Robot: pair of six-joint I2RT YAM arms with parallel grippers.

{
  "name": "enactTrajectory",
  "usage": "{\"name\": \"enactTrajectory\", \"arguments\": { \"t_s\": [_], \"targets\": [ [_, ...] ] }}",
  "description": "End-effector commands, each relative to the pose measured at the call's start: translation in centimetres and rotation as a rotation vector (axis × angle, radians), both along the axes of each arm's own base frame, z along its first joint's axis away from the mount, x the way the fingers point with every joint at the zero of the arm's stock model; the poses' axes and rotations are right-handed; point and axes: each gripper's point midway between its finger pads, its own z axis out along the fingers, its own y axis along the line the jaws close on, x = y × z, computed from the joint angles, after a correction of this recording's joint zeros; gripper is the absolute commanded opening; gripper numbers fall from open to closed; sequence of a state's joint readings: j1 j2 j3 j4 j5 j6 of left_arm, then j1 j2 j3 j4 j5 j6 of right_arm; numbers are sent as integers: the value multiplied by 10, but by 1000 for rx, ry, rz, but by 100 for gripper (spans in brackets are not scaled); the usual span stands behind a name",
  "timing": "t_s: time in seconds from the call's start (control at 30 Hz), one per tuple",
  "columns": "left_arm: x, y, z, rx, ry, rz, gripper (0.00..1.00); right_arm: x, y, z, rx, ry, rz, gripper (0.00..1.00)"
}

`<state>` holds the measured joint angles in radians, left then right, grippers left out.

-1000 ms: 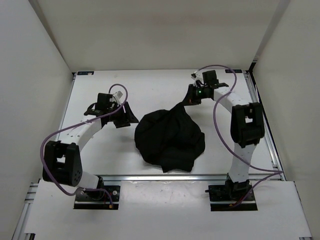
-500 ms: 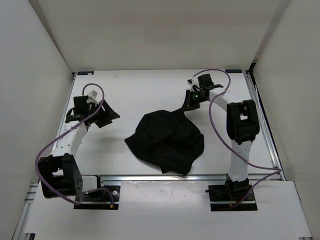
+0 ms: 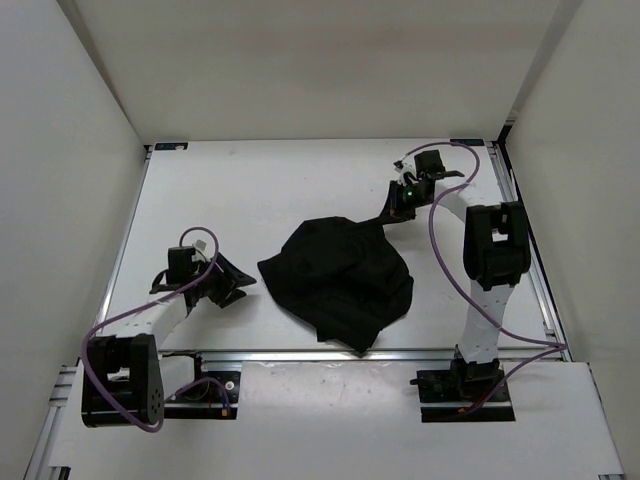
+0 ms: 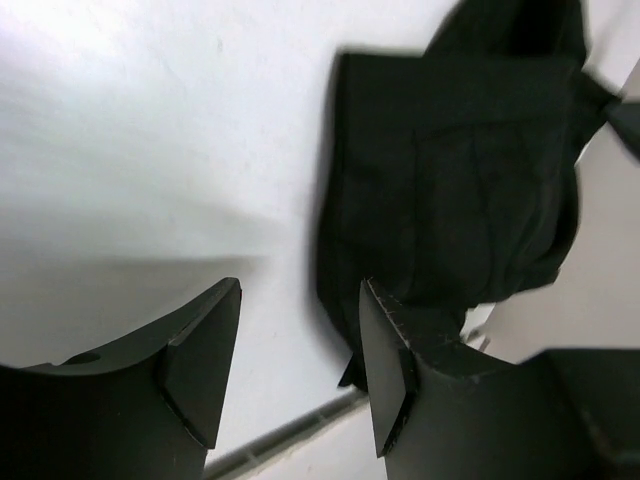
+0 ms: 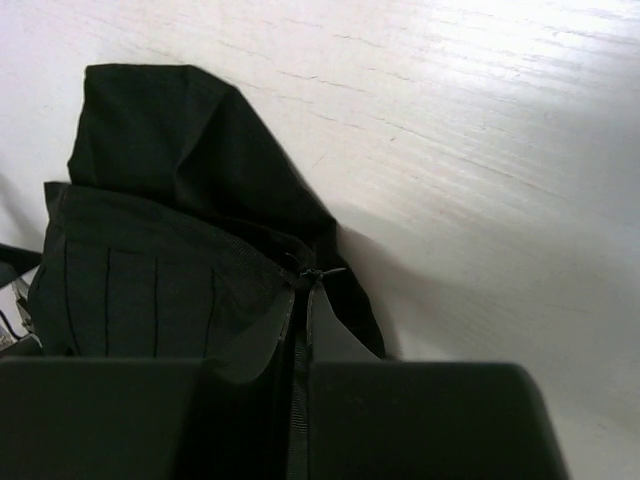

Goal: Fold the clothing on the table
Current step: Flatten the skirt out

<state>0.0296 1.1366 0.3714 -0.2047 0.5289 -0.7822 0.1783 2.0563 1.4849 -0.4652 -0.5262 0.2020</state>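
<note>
With the right fingers (image 5: 255, 345) pinched shut on the clothing (image 3: 340, 280) bunched on the surface (image 3: 250, 190), the left fingers (image 4: 200, 360) stood apart and empty just beside its edge, likely needing to grip there before folding.

The scene is being enclosed by a plain off-white back wall (image 3: 320, 60), left wall (image 3: 50, 220) and right wall (image 3: 590, 220). The white tabletop (image 3: 250, 190) between them is being lit softly and evenly, with faint shadows being thrown.
</note>
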Motion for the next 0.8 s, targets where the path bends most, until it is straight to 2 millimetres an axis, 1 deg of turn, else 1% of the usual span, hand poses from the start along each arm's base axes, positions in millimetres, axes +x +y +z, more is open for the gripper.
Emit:
{"name": "enactTrajectory", "arguments": {
  "t_s": [0.0, 0.03, 0.07, 0.13, 0.17, 0.2, 0.23, 0.27, 0.3, 0.33, 0.37, 0.4, 0.43, 0.47, 0.63, 0.67, 0.7, 0.77],
  "targets": [
    [31, 13, 16, 8, -122, 104, 61, -4, 9, 24, 32, -48, 25, 0],
    [33, 14, 12, 0, -108, 124, 61, -4, 7, 24, 33, -46, 20, 0],
    [34, 16, 8, -4, -101, 137, 60, -6, 8, 23, 39, -37, 19, 0],
    [47, 15, 13, -23, -153, 166, 61, -9, 9, 25, 39, -39, 24, 0],
    [49, 14, 10, -24, -144, 168, 61, -13, 8, 21, 34, -30, 23, 0],
    [55, 14, 13, -19, -165, 170, 61, -13, 7, 23, 35, -35, 22, 0],
    [55, 13, 7, -9, -146, 180, 61, -13, 8, 26, 35, -43, 23, 0],
    [56, 11, 5, -6, -137, 172, 60, -15, 7, 24, 30, -44, 22, 0],
    [61, 12, 7, 4, -145, 180, 60, -17, 4, 23, 29, -33, 13, 0],
    [65, 14, 8, 8, -152, 197, 59, -19, 6, 26, 28, -40, 20, 1],
    [62, 6, 5, 5, -144, 170, 59, -19, 5, 27, 34, -41, 14, 0],
    [62, 5, 2, 3, -134, 179, 60, -20, 6, 28, 34, -43, 17, 0],
    [63, 4, 3, -4, -147, 183, 60, -22, 3, 26, 32, -34, 4, 0],
    [61, 3, -2, -9, -128, 192, 60, -22, 3, 30, 34, -47, 8, 0],
    [64, -4, -9, 3, -128, 192, 58, -27, 4, 31, 24, -47, 12, 0],
    [68, -7, -5, 0, -141, 185, 56, -27, 1, 32, 26, -45, 7, 0],
    [69, -8, -7, 1, -135, 186, 56, -26, 0, 32, 25, -50, 5, 0],
    [74, -9, -3, 0, -151, 195, 54, -29, -1, 31, 24, -42, -1, 0]
  ]
}}
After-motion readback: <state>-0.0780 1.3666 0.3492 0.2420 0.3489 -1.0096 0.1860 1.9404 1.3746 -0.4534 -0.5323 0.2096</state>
